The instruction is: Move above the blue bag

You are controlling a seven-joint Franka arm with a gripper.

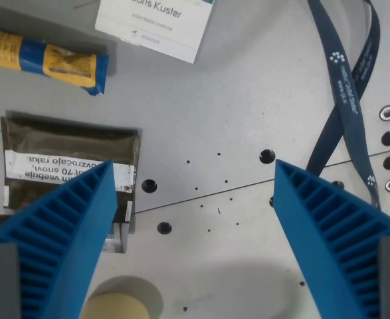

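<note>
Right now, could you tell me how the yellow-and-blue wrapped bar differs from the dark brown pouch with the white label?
The yellow-and-blue wrapped bar is narrow and bright; the dark brown pouch is wider and dull. The bar lies clear at the wrist view's upper left; the pouch is partly hidden behind a blue finger. Both lie flat on the grey table.

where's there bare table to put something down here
The widest bare patch of table lies between the name card, the dark packet and the lanyard. The wrist view's left is crowded: yellow-blue wrapper, packet, and a cream round object at the bottom. The gripper hangs open over the middle.
</note>
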